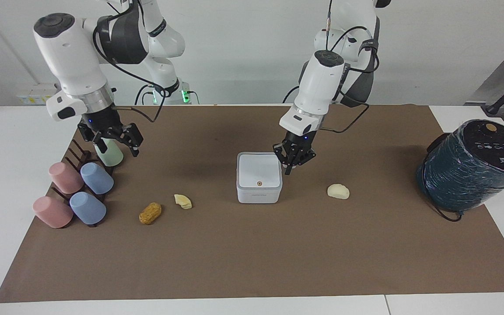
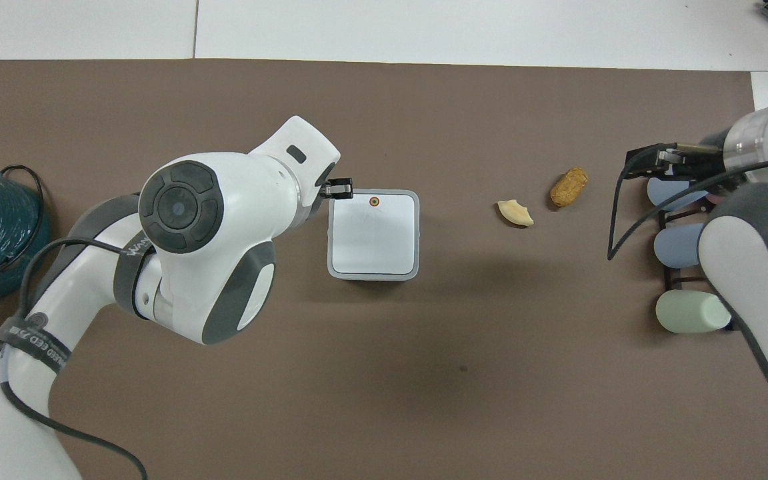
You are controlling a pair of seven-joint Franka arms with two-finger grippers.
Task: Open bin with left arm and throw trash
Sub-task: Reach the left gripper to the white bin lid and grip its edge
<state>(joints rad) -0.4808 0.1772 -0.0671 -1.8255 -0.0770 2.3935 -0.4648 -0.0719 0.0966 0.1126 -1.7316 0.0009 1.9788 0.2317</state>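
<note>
Start from the counter [image 1: 252, 262], covered by a brown mat, with the dark wrapped cylinder [image 1: 470, 166] at the left arm's end and a rack of cups [image 1: 77, 188] at the right arm's end. Your left arm [image 1: 317, 92] reaches in over the middle; the right arm [image 1: 72, 65] hangs above the cup rack, its end effector [image 1: 112, 138] spread wide and holding nothing. Let it wait there.

The bin [image 1: 259, 177] sits at the middle of the mat with its lid flat and closed, the orange dot [image 1: 259, 183] on the edge farther from the robots. The left end effector [image 1: 293, 162] is low, just beside the bin's wall on the left arm's side, near the corner farthest from the robots, its fingers drawn close together and empty. From the facing view I cannot tell whether it touches the wall.

To open the lid well, you likely want the tip on or under the edge that carries the dot, not at the side wall; judge the hinge to be along the edge nearer the robots. Move slowly, since the bin looks light and may slide.

The scraps lie apart: the cream lump [image 1: 338, 191] toward the left arm's end, the yellow peel [image 1: 183, 201] and brown lump [image 1: 150, 213] toward the right arm's.
</note>
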